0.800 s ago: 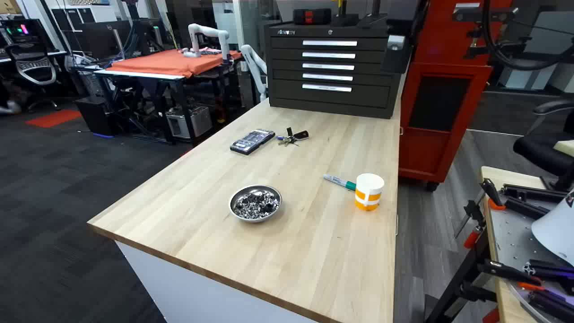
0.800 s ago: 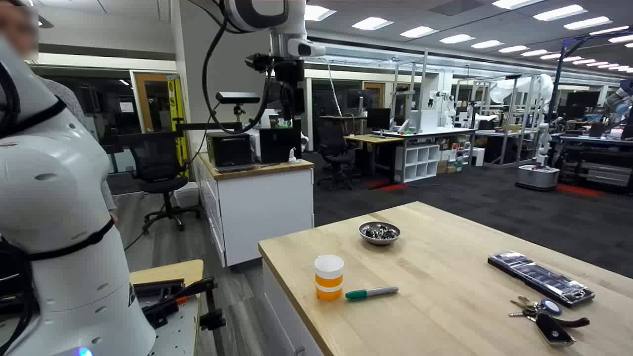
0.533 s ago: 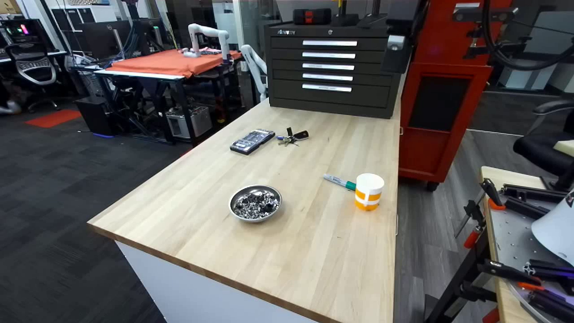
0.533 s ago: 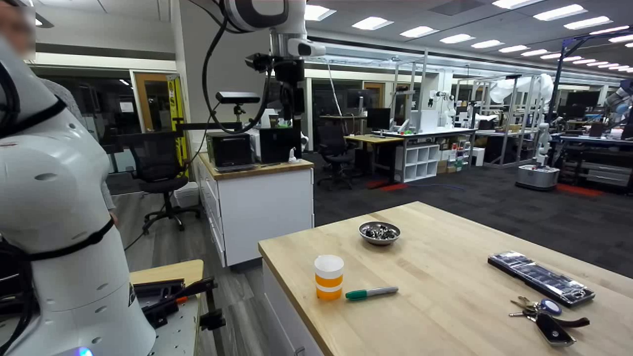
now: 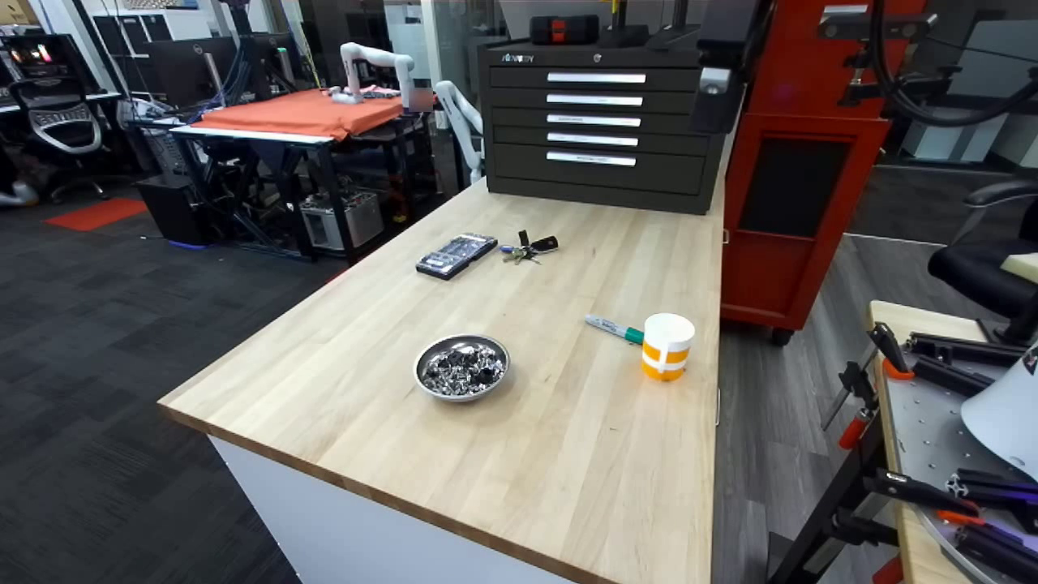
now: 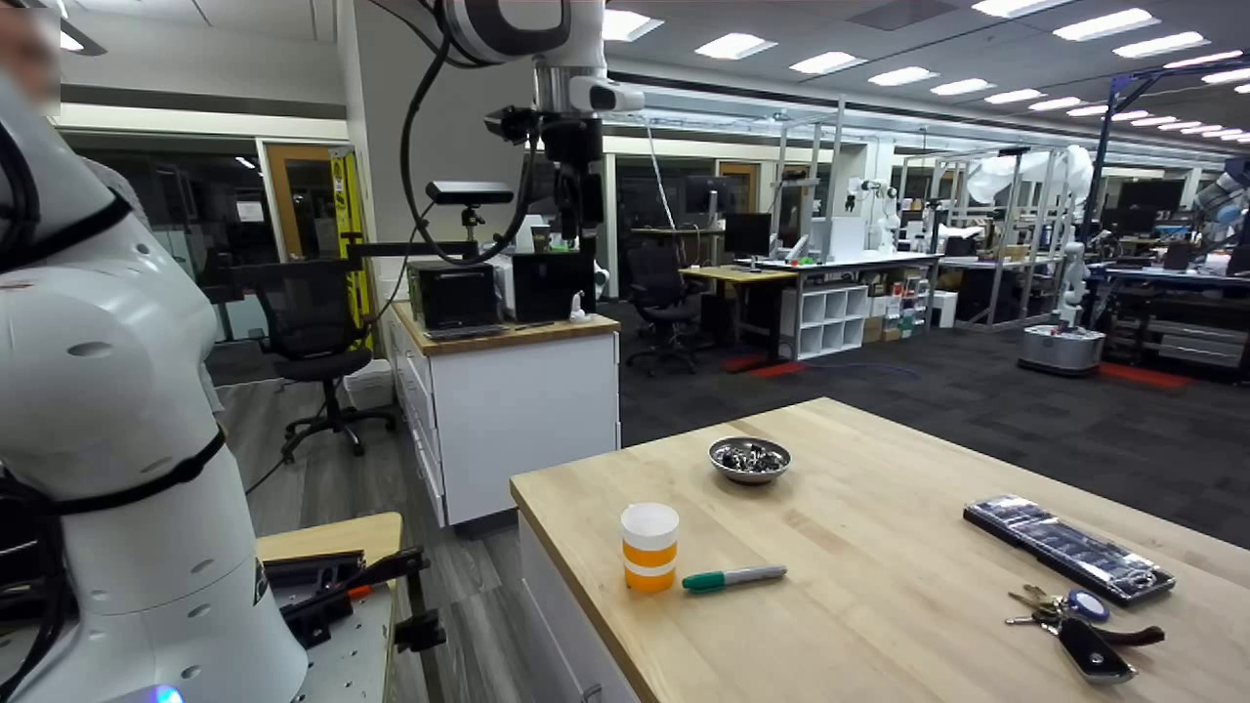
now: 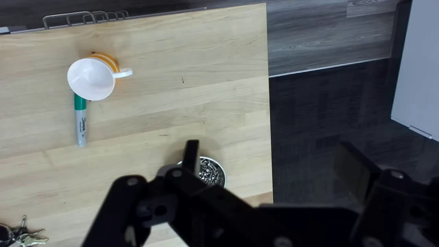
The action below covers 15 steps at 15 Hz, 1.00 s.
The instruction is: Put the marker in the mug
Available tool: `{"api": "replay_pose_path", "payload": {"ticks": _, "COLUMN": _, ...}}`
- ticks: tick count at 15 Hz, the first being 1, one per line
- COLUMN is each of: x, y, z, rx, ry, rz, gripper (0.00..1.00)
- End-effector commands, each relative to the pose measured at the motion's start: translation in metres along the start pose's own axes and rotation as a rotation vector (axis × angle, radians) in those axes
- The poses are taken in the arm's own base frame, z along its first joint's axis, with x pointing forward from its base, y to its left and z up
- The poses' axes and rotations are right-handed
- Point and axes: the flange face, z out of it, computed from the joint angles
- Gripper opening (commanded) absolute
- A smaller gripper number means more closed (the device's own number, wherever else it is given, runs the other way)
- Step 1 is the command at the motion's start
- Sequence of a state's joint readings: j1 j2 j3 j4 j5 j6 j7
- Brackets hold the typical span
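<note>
My black claw [image 7: 269,156] hangs high, spread wide. On the pale wooden worktop [image 6: 830,527] lies a slim grey marker [image 6: 739,578] with a green cap, capped end just beside an upright white mug [image 6: 649,555] with orange bands; a round metal bowl [image 6: 750,477] of small screws [image 7: 211,173] sits well apart from both.

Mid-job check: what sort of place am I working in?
Probably a robotics lab or workshop: another robot arm at an orange-covered table, a dark multi-drawer tool chest, and a metal bowl of screws.
</note>
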<state>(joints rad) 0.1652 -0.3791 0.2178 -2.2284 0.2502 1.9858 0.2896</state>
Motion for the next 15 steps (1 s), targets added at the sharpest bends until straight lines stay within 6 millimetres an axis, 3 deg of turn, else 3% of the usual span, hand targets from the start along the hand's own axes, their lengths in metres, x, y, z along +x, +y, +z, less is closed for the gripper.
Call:
{"api": "replay_pose_path", "payload": {"ticks": 1, "x": 0.007, "y": 0.014, "z": 0.007, "rx": -0.051, "ry": -0.006, "rz": 0.015, "gripper": 1.0}}
{"api": "replay_pose_path", "payload": {"ticks": 5, "x": 0.019, "y": 0.037, "z": 0.016, "rx": -0.099, "ry": -0.01, "rz": 0.023, "gripper": 1.0}}
{"api": "replay_pose_path", "payload": {"ticks": 15, "x": 0.05, "y": 0.118, "z": 0.043, "rx": -0.191, "ry": -0.011, "rz": 0.024, "gripper": 1.0}}
